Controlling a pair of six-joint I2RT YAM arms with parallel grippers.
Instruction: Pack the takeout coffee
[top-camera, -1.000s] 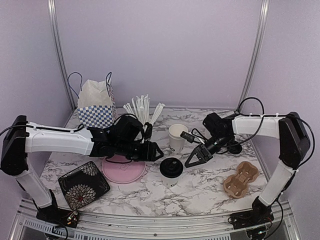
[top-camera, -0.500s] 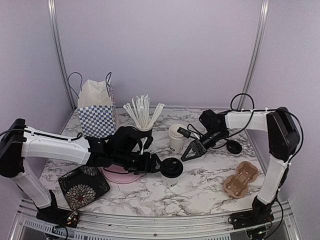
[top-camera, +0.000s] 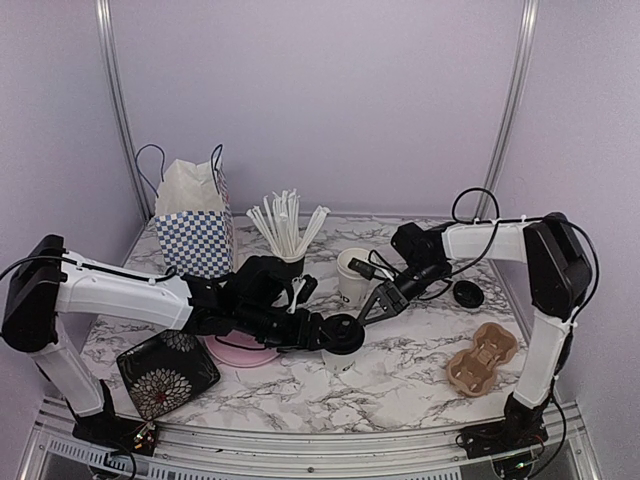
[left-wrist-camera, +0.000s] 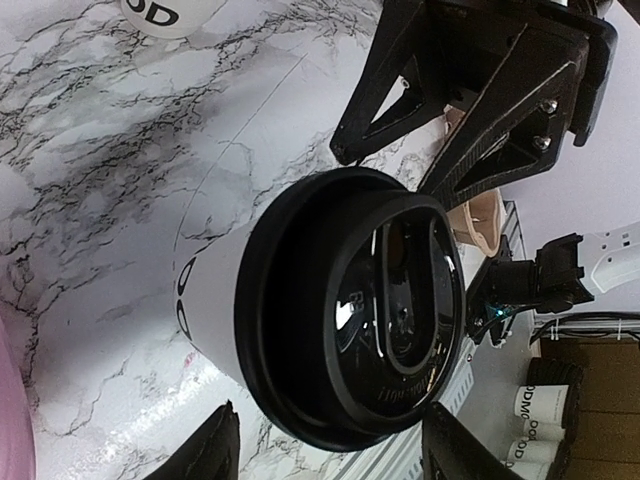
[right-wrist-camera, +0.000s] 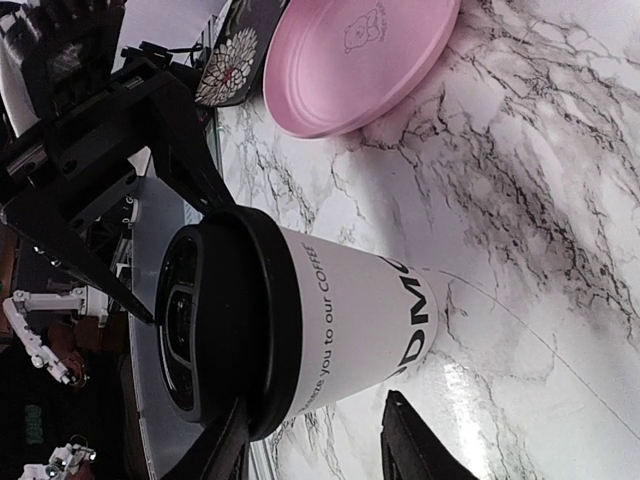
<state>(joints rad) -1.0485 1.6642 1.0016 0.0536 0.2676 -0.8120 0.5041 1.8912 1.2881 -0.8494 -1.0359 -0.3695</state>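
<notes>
A: Your lidded cup (top-camera: 343, 335) stands upright on the marble table (top-camera: 400, 390), just to the right of the pink plate (top-camera: 245, 353). It is close to the plate's rim, though you can't tell whether the two touch. The black lid is on, and black lettering runs down the white side.

B: Your left gripper (left-wrist-camera: 330, 415) comes in over the back part of the pink plate and ends at the plate's right edge, at the cup. Its jaws are spread, with one fingertip on each side of the lid's rim. The tips sit right at that rim, and it can't be told whether they press it or only flank it.

A: Your right gripper (left-wrist-camera: 384, 172) is past the cup, on the side away from the plate. Its jaws are partly parted with nothing between them. The tips point at the cup and stop just short of the lid.

B: Your open cup (top-camera: 352, 270), the one with no lid, stands right of the plate and farther back. A loose lid (top-camera: 467, 293) lies flat well to the plate's right. The cup carrier (top-camera: 483, 357) is also well to the right of the plate, nearer the front edge.
</notes>
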